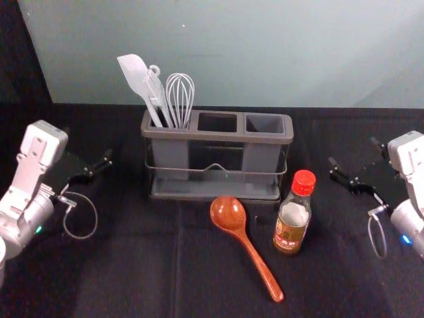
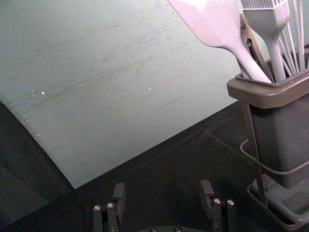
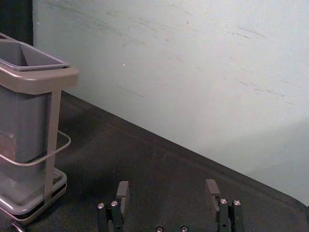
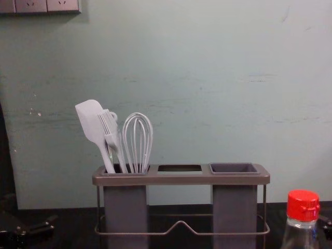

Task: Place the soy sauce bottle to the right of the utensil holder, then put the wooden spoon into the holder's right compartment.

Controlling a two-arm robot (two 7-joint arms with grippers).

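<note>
The bottle [image 1: 292,222] is standing up on the black cloth [image 1: 132,271], just in front of the right end of the holder [image 1: 215,136]. It is wearing a red cap [image 1: 304,182], and in the chest view this cap is showing low down, to the right of the holder. The spoon [image 1: 246,240] is lying flat on the cloth, to the left of the bottle. Its round end is pointing at the front of the holder, very near it, but I cannot tell if they are touching. Its handle is slanting away to the front and right, and its tip is reaching below the bottle in the head view

The left part [image 1: 170,151] of the holder is holding a white spatula [image 1: 136,76], a brush [image 1: 156,96] and a whisk [image 1: 180,93]. They are all sticking up, and the spatula is leaning left. The right part [image 1: 265,124] is facing up with its top open

The left gripper [image 1: 87,144] is waiting over the cloth, well apart from the holder on its left side. Its fingers [image 2: 119,195] are spreading wide, letting go of everything. The right gripper [image 1: 352,151] is waiting on the other side, to the right of the bottle, and its fingers [image 3: 124,192] are spreading wide too
</note>
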